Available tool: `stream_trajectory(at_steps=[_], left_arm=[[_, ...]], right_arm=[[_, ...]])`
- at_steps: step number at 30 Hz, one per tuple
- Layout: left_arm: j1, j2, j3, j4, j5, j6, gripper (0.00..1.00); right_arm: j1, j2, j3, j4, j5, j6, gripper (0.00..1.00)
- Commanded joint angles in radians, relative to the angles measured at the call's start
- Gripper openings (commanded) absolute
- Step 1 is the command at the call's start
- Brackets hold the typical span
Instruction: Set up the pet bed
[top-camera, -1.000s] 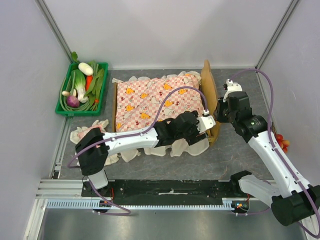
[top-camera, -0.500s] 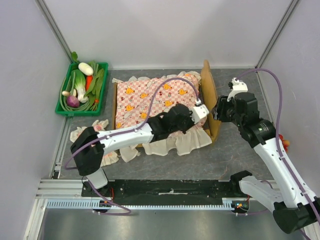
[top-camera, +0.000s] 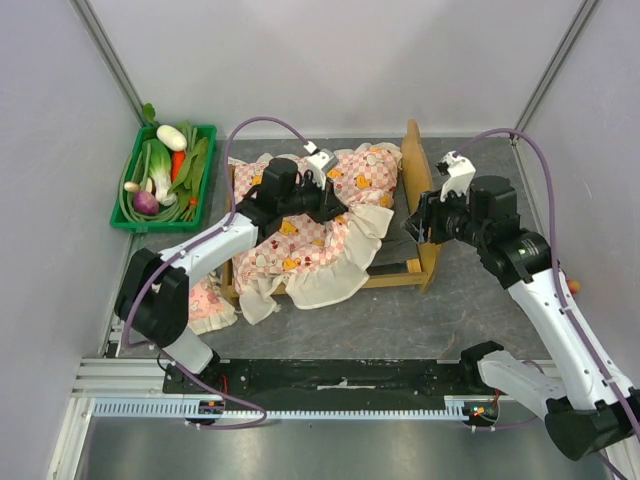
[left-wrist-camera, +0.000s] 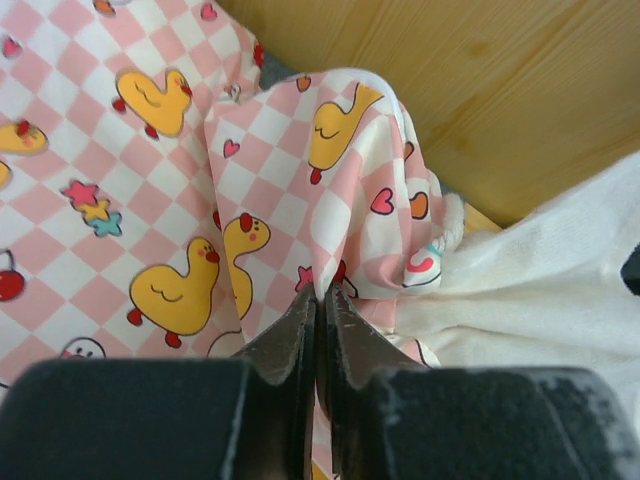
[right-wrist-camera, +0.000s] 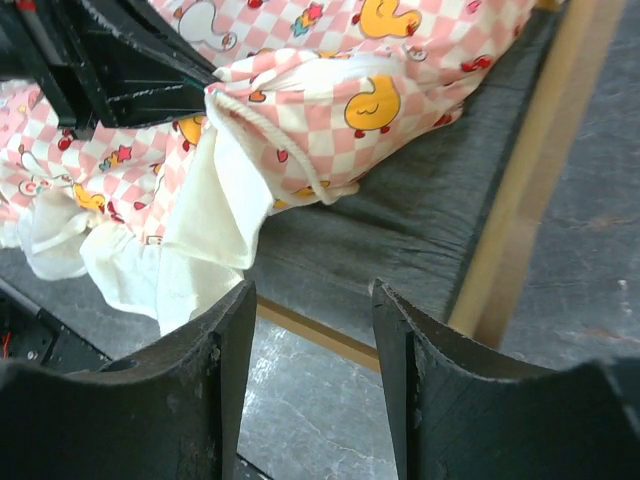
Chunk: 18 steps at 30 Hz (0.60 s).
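The pet bed is a light-wood frame whose headboard stands at the right. Part of its dark grey base lies bare. The pink-checked mattress is bunched over the left of the frame, with its frill hanging over the near rail. My left gripper is shut on a fold of the mattress, just in front of the headboard. My right gripper stands open by the near end of the headboard, holding nothing. In the right wrist view its gripper hovers over the near rail and grey base.
A small pink frilled pillow lies on the mat left of the bed's near corner. A green tray of toy vegetables sits at the back left. An orange object peeks out behind the right arm. White walls enclose the mat.
My left gripper closed on the mattress edge near the headboard and drew it back to the left, baring the grey base. My right gripper opened and rose, moving slightly left over the headboard.
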Motion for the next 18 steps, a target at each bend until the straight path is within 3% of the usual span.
stream_trajectory(at_steps=[1, 9, 15, 18], left_arm=[[0.06, 0.047, -0.043, 0.097, 0.228, -0.18, 0.12], [0.123, 0.062, -0.072, 0.171, 0.273, -0.247, 0.11], [0.148, 0.065, -0.072, 0.165, 0.292, -0.244, 0.1], [0.155, 0.073, -0.069, 0.171, 0.305, -0.246, 0.1]], right_arm=[[0.018, 0.042, 0.001, 0.012, -0.098, -0.037, 0.57], [0.119, 0.192, 0.018, 0.02, -0.028, -0.059, 0.52], [0.15, 0.244, -0.046, 0.155, 0.118, -0.037, 0.44], [0.15, 0.269, -0.091, 0.281, 0.115, -0.022, 0.44]])
